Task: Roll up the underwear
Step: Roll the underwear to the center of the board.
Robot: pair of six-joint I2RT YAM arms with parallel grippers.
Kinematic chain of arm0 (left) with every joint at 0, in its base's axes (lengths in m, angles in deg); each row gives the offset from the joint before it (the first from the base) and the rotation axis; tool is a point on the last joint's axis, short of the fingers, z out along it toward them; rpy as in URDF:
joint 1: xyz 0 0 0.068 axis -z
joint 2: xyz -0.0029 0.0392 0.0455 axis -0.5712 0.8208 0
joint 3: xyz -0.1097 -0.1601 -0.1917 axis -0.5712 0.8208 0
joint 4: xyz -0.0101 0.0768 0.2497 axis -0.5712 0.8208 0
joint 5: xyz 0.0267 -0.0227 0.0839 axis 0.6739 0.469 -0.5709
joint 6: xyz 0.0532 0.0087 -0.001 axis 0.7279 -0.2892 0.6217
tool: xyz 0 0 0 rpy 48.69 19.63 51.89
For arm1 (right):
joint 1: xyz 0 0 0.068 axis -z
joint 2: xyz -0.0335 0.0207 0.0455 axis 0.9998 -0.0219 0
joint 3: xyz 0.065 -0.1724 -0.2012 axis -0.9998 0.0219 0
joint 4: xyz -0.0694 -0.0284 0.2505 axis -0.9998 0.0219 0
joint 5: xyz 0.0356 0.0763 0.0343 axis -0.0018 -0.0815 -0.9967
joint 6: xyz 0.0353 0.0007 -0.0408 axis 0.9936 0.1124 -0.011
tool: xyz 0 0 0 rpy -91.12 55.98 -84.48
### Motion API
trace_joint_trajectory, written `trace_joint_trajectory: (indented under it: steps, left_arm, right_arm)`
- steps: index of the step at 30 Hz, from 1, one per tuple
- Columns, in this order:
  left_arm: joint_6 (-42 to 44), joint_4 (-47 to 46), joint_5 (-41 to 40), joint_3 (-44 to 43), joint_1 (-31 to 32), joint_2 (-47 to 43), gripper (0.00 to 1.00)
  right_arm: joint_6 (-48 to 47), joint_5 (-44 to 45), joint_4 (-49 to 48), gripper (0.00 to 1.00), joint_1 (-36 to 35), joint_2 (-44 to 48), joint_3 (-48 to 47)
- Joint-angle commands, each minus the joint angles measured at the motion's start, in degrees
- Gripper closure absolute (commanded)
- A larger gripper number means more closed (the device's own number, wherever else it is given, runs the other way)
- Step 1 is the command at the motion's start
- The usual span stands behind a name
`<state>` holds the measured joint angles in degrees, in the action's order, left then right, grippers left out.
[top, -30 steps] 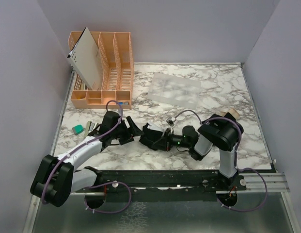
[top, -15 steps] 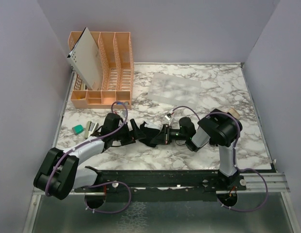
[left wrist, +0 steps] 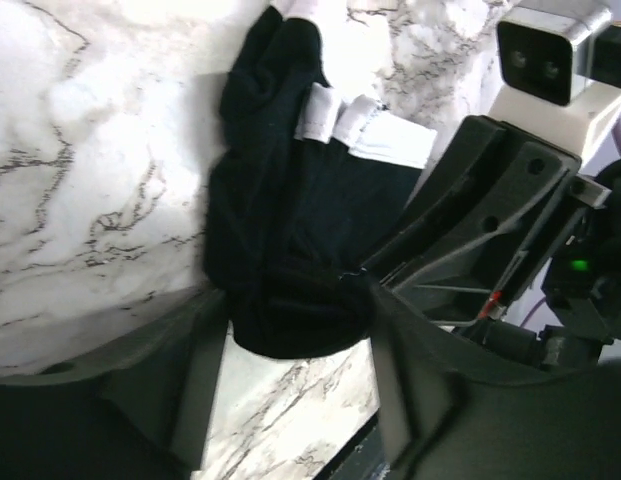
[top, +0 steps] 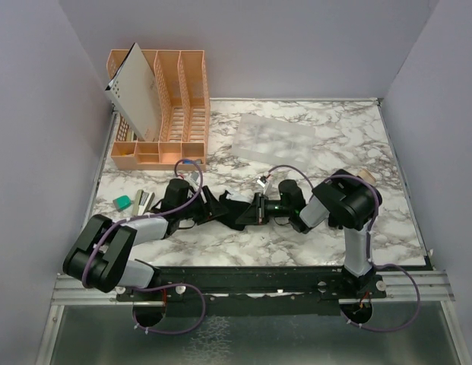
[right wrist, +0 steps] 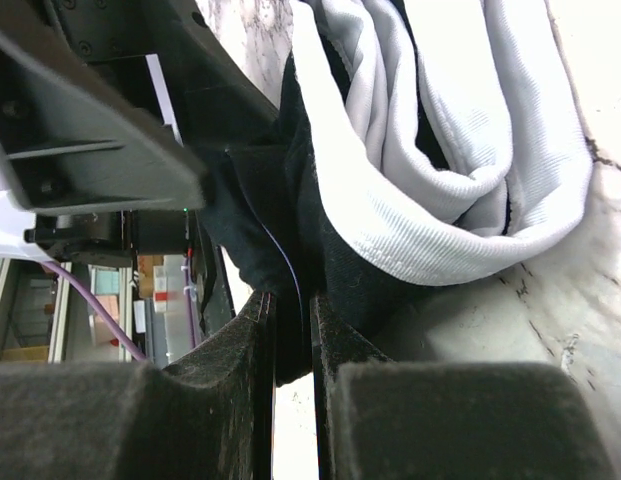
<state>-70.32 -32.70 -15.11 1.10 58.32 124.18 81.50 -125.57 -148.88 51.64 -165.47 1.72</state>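
The marble table (top: 357, 144) carries both arms, which meet at its near middle. The underwear (left wrist: 290, 230), a bunched black bundle with a pale band (right wrist: 460, 170), lies between the two grippers. The left gripper (left wrist: 295, 380) has its jaws spread wide, and the bundle's lower end fills the gap between them. Opposite it, the right gripper (right wrist: 290, 340) has its jaws pressed almost together, pinching a thin fold of the black fabric; the band drapes just beyond its fingertips.
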Motion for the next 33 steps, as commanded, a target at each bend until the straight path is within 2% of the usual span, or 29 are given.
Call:
trace_joint_trajectory:
  steps: [1, 5, 10, 17, 18, 19, 23, 24, 29, 33]
  left_arm:
    - [-1.8, 3.2, -6.0, 2.6, 0.0, 3.5, 0.45]
    - [-1.7, 6.9, -9.3, 3.3, 0.0, 3.0, 0.61]
    - [-0.7, 9.6, -8.5, 0.7, 0.1, 4.3, 0.7]
    - [0.2, 15.6, -9.5, -3.0, 0.0, 4.8, 0.71]
    - [0.4, 16.2, -9.5, -3.4, 0.0, 4.9, 0.71]
    - [0.4, 16.5, -9.4, -3.6, 0.0, 4.9, 0.71]
    - [0.4, 18.0, -9.2, -4.8, 0.0, 5.2, 0.72]
    - [0.5, 18.2, -9.0, -5.1, 0.1, 5.2, 0.72]
    - [1.0, 19.7, -8.4, -6.6, 0.1, 5.4, 0.72]
    - [1.3, 22.1, -8.1, -8.2, 0.0, 5.5, 0.72]
  right_arm:
    - [-3.8, 4.3, 14.2, 0.93, 0.1, -2.0, 0.8]
    - [-5.4, 4.0, 15.5, 0.88, 0.1, -0.5, 0.1]
    - [-10.4, 4.3, 20.6, 0.78, 0.1, 2.6, -1.3]
    - [-18.0, 5.2, 25.0, 0.64, 0.1, 9.6, -1.3]
    - [-19.3, 5.3, 25.8, 0.56, 0.1, 10.7, -1.3]
    - [-20.7, 5.5, 26.6, 0.53, 0.1, 11.8, -1.2]
    - [-28.0, 6.9, 26.5, 0.51, 0.1, 17.8, 1.4]
    - [-29.8, 7.8, 26.7, 0.38, 0.1, 19.5, 2.1]
    - [-43.6, 10.7, 28.8, 0.28, -0.1, 29.2, 4.9]
    - [-59.2, 15.7, 25.6, 0.27, -4.1, 36.5, 8.0]
